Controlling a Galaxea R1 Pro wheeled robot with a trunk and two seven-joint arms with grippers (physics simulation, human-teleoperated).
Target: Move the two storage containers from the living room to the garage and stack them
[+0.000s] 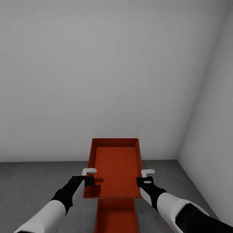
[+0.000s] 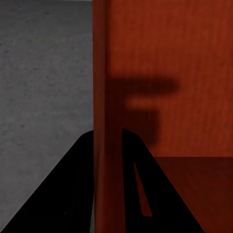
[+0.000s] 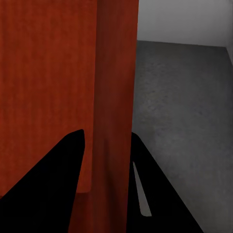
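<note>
Garage interior: plain white walls [image 1: 106, 71] meet a grey speckled concrete floor [image 1: 35, 181], with a corner at the far right.

Upper bin [image 1: 115, 166] (red-orange, open-topped, flat-bottomed) is held in the air between both arms, long axis running from near to far, roughly level. Its interior is bare.

Lower bin [image 1: 116, 215] lies beneath and nearer than the upper one; part of its inner bottom and side walls shows just below the upper bin's near wall. Whether it rests on the floor cannot be told from the head view, and whether the two bins touch cannot be told either.

Left gripper [image 1: 88, 176] is clamped on the left long wall of the upper bin, near its near end. In the left wrist view the gripper [image 2: 108, 145] has one dark finger on each side of that wall [image 2: 104, 97], with the bin's bottom on one side and concrete on the other.

Right gripper [image 1: 146, 177] is placed over the right long wall at the matching position. In the right wrist view the gripper [image 3: 107, 143] straddles the wall [image 3: 116, 87] in the same manner, but the inner finger stands off the wall.
</note>
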